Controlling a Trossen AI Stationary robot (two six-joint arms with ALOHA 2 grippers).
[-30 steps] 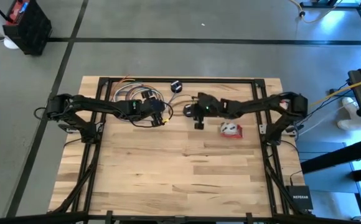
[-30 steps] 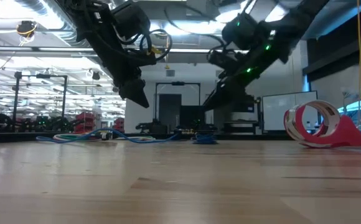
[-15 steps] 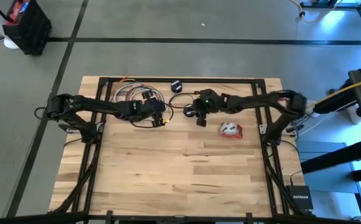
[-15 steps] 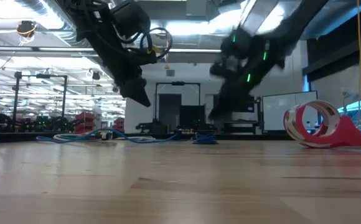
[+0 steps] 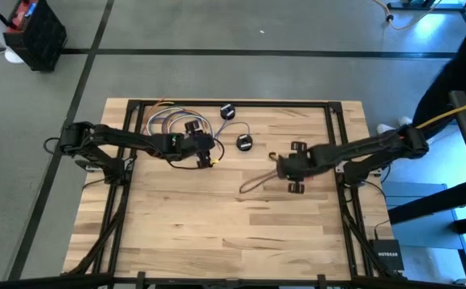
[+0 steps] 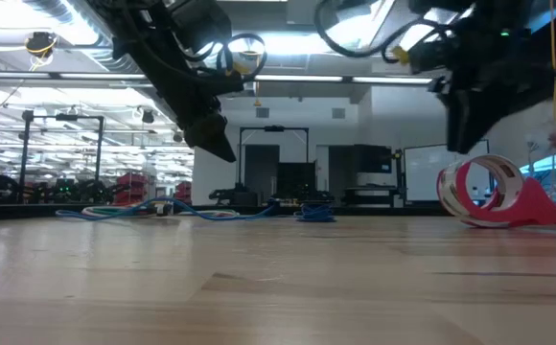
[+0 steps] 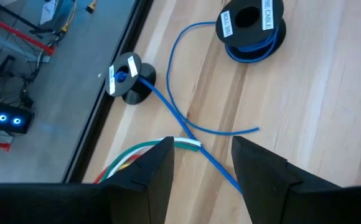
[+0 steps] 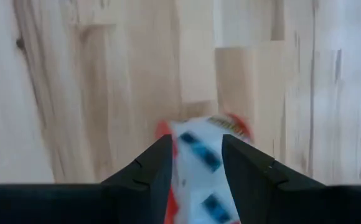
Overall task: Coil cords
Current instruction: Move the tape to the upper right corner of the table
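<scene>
Both grippers have their dark fingers parted and hold nothing. Right gripper (image 5: pixel 295 168) hangs over the red-and-white tape dispenser (image 8: pixel 200 149), toward the right edge of the pale wooden table (image 5: pixel 217 233); its wrist view shows the dispenser lying on the wood between the two fingers. Left gripper (image 5: pixel 207 149) hovers near the far edge, above a thin blue cord (image 7: pixel 168 102) that runs to a small black round puck (image 7: pixel 129 77); a second black spool (image 7: pixel 250 25) wound with blue cord lies further along, and green, white and red wires (image 7: pixel 144 153) pass under the fingers.

Risks, as I judge them: a descent slightly off-centre could tip or push the light dispenser aside instead of straddling it, and a pull on the blue cord could drag the puck or snag the crossing wires.

From above, the dispenser is hidden under the right gripper, but both arms and both pucks are placed on the table. At table height the dispenser stands clear with the gripper just above it, apparently not touching. Only the left wrist view shows the wires crossing the cord.
</scene>
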